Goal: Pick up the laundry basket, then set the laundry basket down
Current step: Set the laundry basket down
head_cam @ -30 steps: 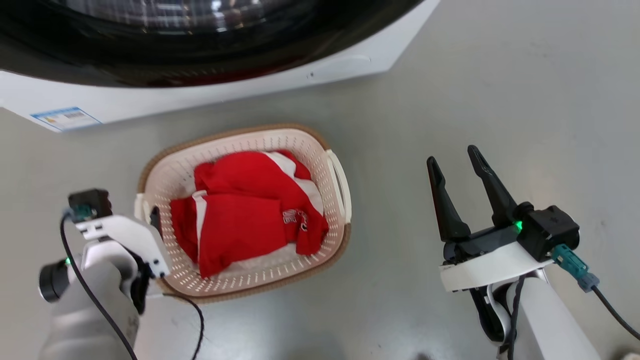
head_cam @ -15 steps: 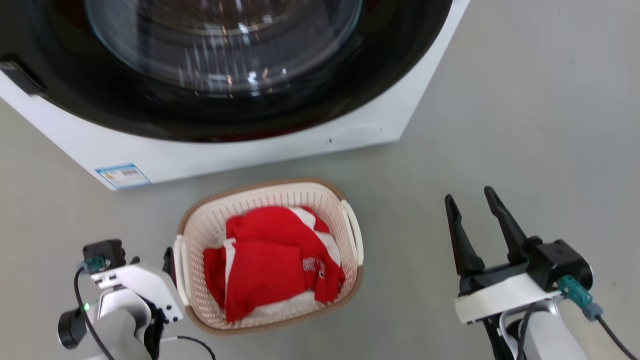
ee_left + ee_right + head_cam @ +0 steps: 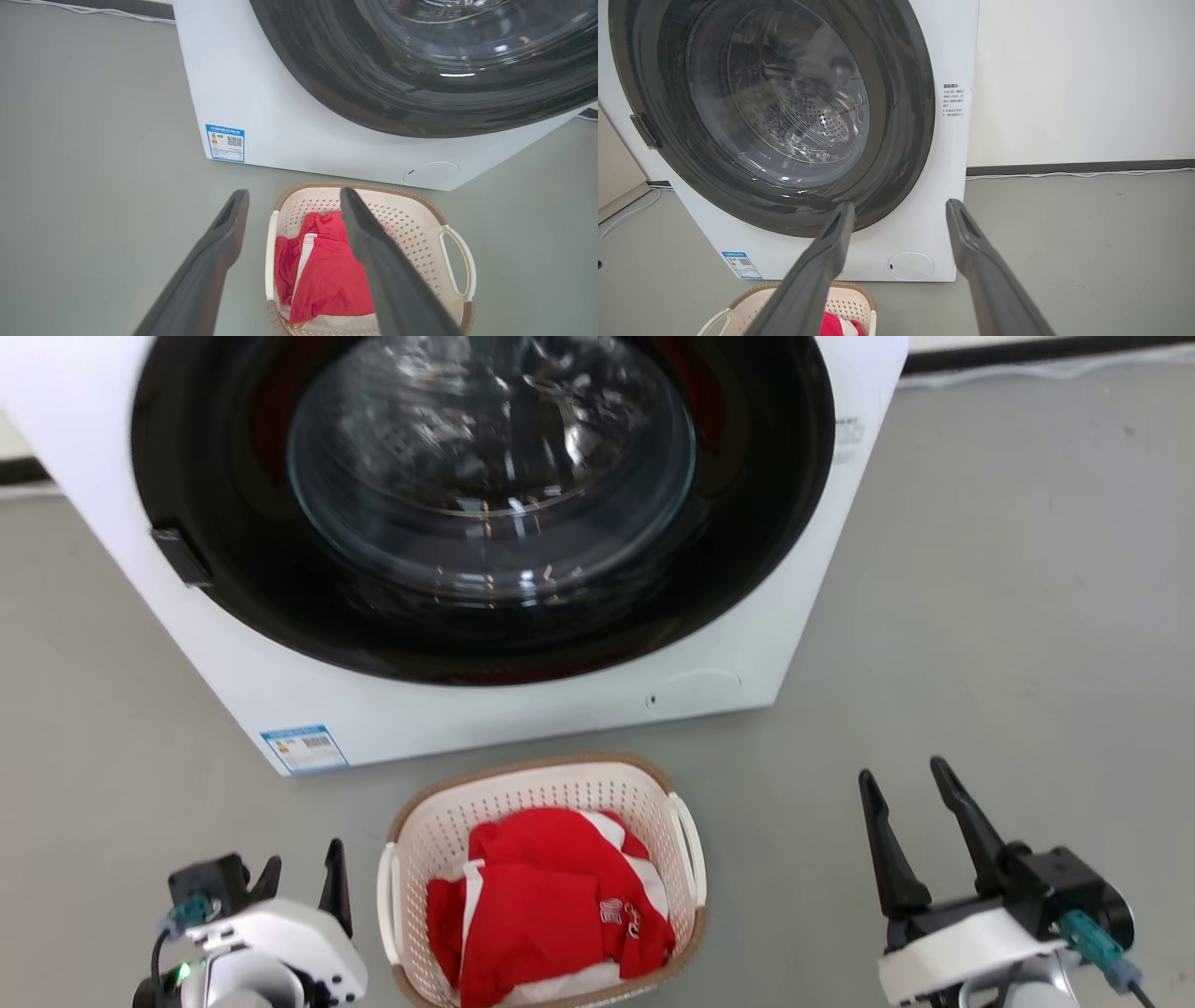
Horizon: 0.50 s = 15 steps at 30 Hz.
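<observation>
A grey floor (image 3: 1008, 616) is seen across the scene, and on it a white washer (image 3: 467, 719) is set, its round dark-framed glass door (image 3: 490, 467) closed. The laundry basket (image 3: 551, 795) is placed on the floor just in front of the washer's lower edge, upright and apart from the machine. In the head view it is found between the two grippers, nearer the left one. Its brown rim is turned upward and a white handle is seen at each short side. A red garment (image 3: 551, 915) with white panels is heaped inside it.

The right gripper (image 3: 904, 784) is held well to the basket's right, over bare floor; its two dark fingers are spread apart and nothing is held between them. The left gripper (image 3: 303, 868) is held just beside the basket's left handle (image 3: 385, 896), not touching it; its fingers are likewise spread and empty. In the left wrist view that handle is framed between them.

A blue-edged label (image 3: 303, 749) is stuck at the washer's lower left corner, and a round cap (image 3: 695, 689) is set at its lower right.
</observation>
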{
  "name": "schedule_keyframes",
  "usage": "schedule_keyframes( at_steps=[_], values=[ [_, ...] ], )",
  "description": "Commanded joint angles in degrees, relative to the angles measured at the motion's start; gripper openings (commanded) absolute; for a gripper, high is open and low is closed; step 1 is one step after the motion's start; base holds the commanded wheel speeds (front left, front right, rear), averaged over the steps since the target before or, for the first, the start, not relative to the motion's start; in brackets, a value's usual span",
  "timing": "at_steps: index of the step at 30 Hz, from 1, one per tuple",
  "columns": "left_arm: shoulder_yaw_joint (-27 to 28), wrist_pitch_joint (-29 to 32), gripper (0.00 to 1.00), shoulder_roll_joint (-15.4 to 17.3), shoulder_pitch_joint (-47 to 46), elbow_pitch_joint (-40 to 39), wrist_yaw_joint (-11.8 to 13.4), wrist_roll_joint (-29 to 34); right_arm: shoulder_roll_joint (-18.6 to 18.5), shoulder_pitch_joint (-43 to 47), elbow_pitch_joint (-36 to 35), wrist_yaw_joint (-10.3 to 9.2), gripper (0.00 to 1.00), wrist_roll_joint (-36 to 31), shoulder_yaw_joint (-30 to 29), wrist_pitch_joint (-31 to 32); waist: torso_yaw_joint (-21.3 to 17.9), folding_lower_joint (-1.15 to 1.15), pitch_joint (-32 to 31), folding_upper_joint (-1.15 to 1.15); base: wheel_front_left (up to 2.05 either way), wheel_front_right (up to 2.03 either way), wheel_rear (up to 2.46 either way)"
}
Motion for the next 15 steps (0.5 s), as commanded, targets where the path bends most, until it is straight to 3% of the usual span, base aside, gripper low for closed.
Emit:
schedule_keyframes(
  at_steps=[1,15],
  values=[
    [2.5,-0.6,1.0,1.0,2.5,-4.4,0.6,1.5,-0.7,0.7,-1.1,0.33,1.0,-0.1,0.8,-0.8,1.0,0.0,-2.5,0.0,0.0,0.0,0.0],
    [7.5,-0.6,1.0,-1.7,16.1,-24.8,1.1,4.5,-1.7,6.2,-2.0,0.33,1.0,-0.1,-0.9,-0.8,3.6,0.0,-8.4,0.0,0.0,0.0,0.0]
  ],
)
